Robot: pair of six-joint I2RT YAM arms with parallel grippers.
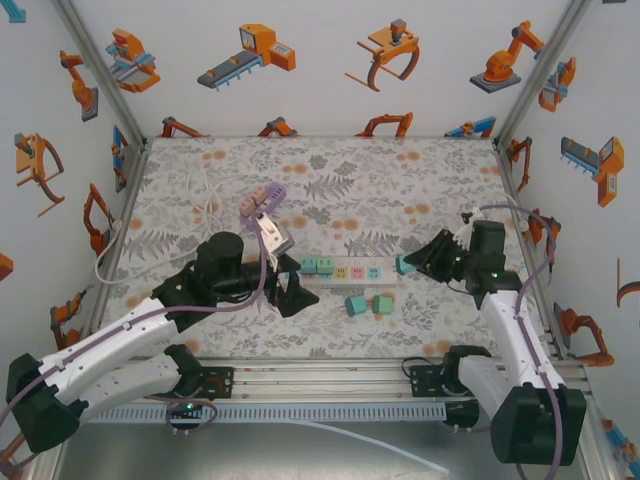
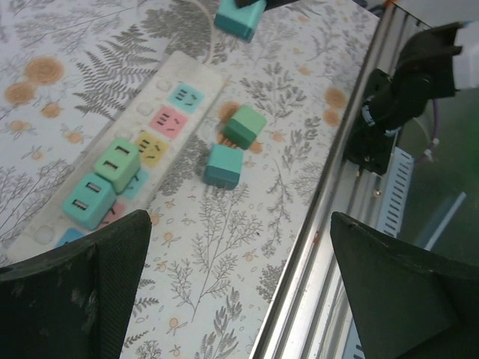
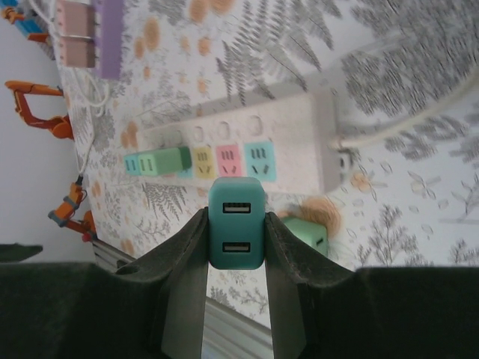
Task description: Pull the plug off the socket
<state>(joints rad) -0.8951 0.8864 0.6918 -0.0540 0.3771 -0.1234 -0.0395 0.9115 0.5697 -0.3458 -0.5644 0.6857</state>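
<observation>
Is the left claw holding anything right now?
No, the left gripper is open, its fingers wide apart with nothing gripped between them.

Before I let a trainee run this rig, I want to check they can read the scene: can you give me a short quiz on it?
1. True or false: the left end effector holds a plug.
2. What does the right end effector grip? A a teal plug; B a pink plug; C a cable.
3. Fill in: ___ plugs sit in the white power strip.
Key: 1 false; 2 A; 3 two, a green plug and a second teal plug.
</observation>
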